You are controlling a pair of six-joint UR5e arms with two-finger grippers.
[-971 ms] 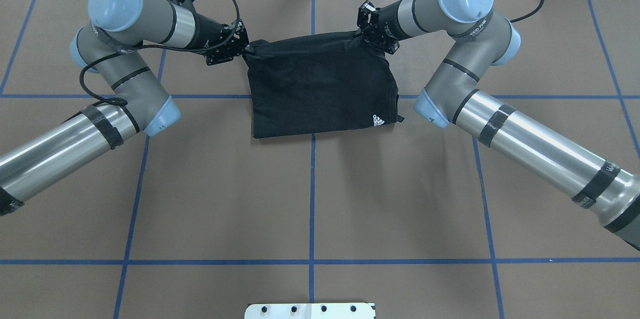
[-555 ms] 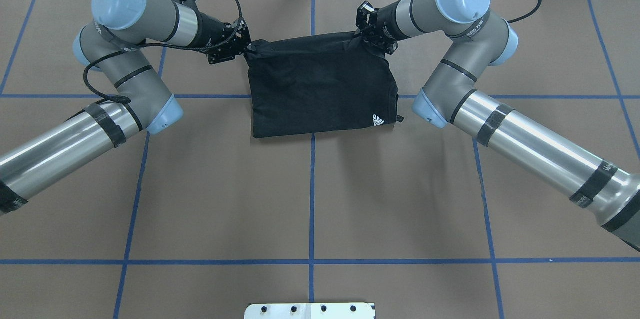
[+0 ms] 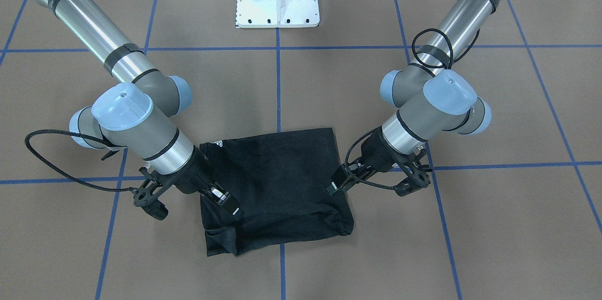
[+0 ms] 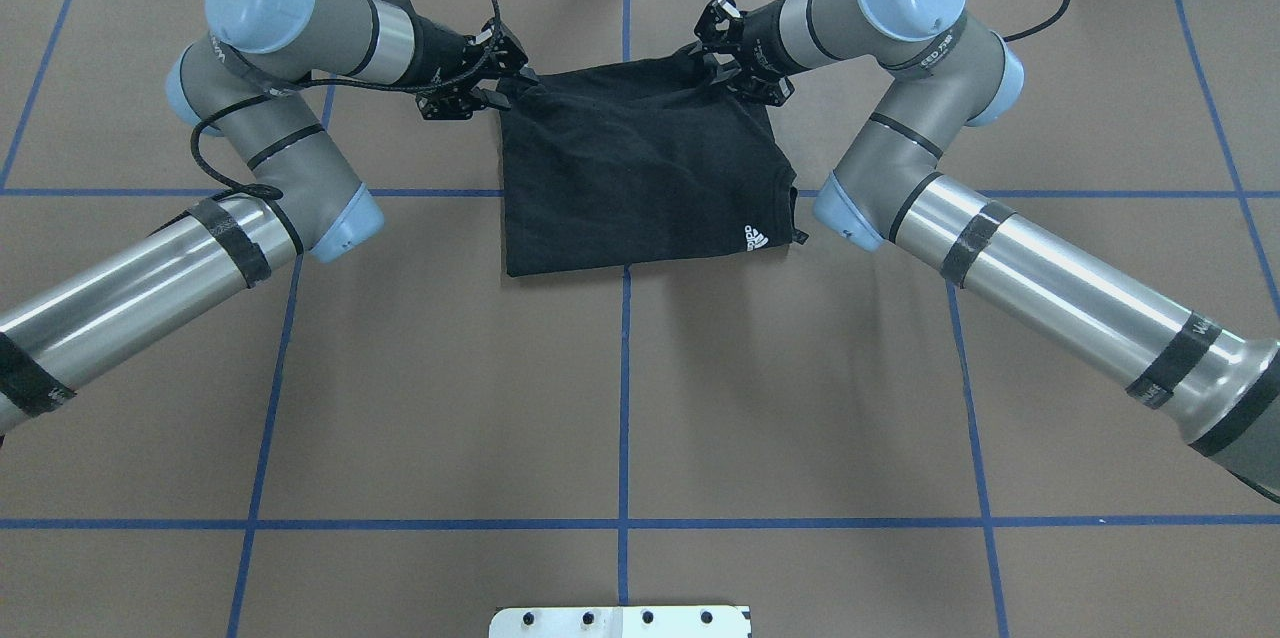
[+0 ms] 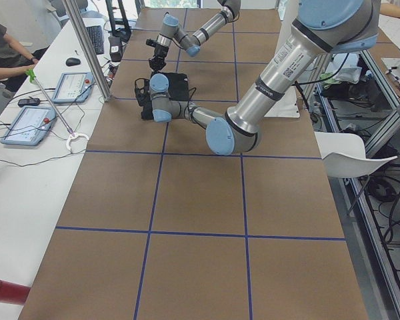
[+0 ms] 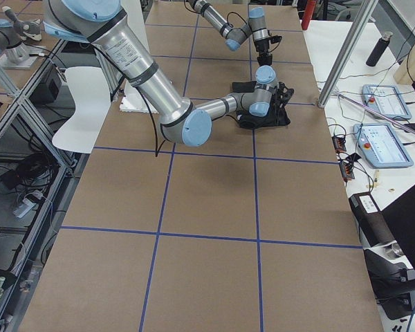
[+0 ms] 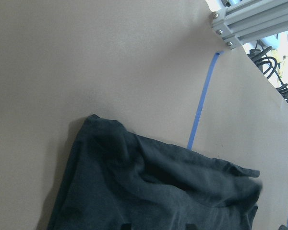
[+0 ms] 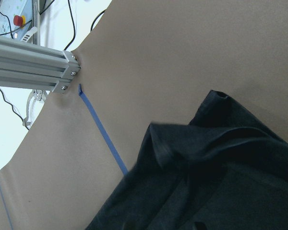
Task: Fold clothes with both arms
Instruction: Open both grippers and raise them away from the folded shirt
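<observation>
Overhead exterior view: the left gripper (image 4: 497, 86) is letting go of the far left corner of the black T-shirt (image 4: 640, 168), and the right gripper (image 4: 712, 63) of its far right corner. The shirt's far edge bunches between them. Its near part lies flat on the desk (image 4: 620, 398).

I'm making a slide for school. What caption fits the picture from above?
The left gripper and right gripper each let go of a far corner of the black T-shirt on the brown table.
</observation>
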